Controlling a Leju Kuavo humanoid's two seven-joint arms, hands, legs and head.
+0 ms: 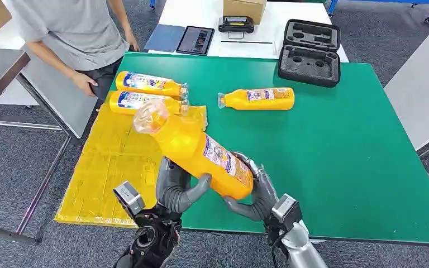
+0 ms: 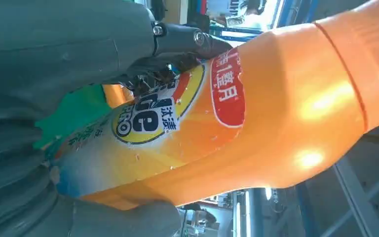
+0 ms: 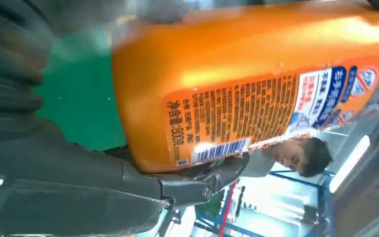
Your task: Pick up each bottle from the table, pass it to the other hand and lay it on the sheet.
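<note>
Both hands grip the raised orange bottle (image 1: 201, 148) near its base: left hand (image 1: 177, 187) fingers curl under it, right hand (image 1: 258, 192) fingers wrap its bottom. Before the right lets go, the left should clamp firmly, then carry it to the yellow sheet (image 1: 111, 167) beside the two laid bottles (image 1: 145, 92).

Orange bottle (image 1: 198, 148) with a white-and-blue label at frame centre; yellow sheet (image 1: 106, 173) at left; green table (image 1: 341, 156); black foam case (image 1: 309, 53) at top.

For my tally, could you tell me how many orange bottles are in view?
4: two bottles on the yellow sheet, one on the green table, one between both hands.
</note>
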